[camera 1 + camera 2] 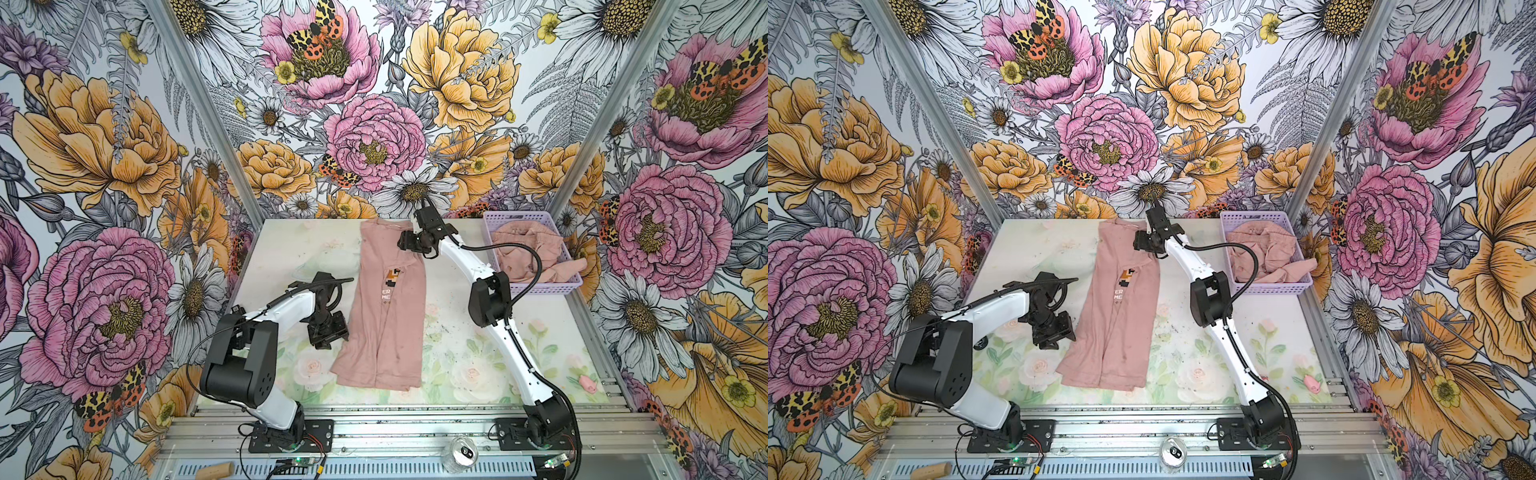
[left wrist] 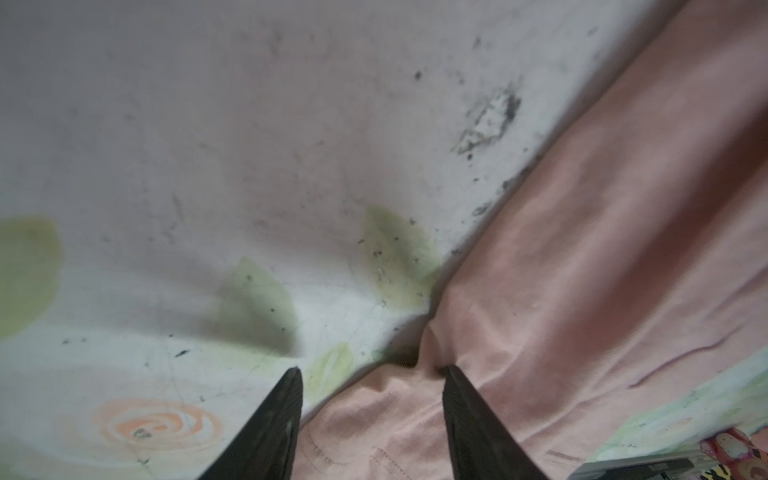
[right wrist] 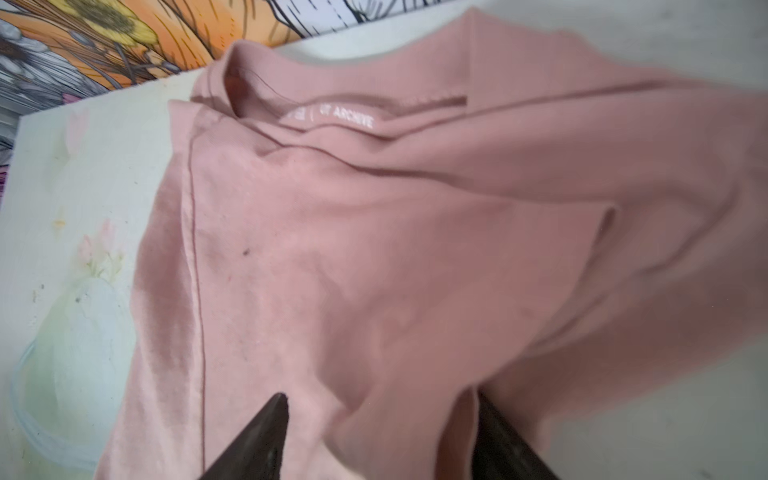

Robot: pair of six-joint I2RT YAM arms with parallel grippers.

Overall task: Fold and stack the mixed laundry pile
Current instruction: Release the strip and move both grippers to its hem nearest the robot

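The left pincer (image 2: 370, 374) hangs low with its jaws apart. One finger is over bare surface and the other touches a small ridge of pink cloth, and nothing is clamped between them. It sits at the long left edge of the T-shirt (image 1: 382, 316), about halfway down that edge in both top views. The right pincer (image 3: 382, 399) is likewise spread and empty. It is poised just over the shoulder part of the shirt, close to the collar (image 3: 332, 116), with cloth lying slack under its fingers.

The T-shirt lies flat in the middle of the surface (image 1: 478, 361), collar toward the back wall and hem toward the robot. Both sides appear turned inward, so it forms a long narrow strip, and a flap covers part of the pixel print (image 1: 390, 282). The hem end splays a little wider than the rest.

Well apart from it, at the back right corner, the lavender basket (image 1: 540, 289) holds a crumpled heap of dusty-pink garments (image 1: 523, 249), with one end trailing over the basket's right rim. Which pieces make up the heap cannot be told.

The task looks to be at an early stage. The lengthwise folds of the first garment seem done, and both pincers appear to be between grips. Left to do are the crosswise fold or folds of the shirt, then everything in the basket. No folded stack shows anywhere yet.
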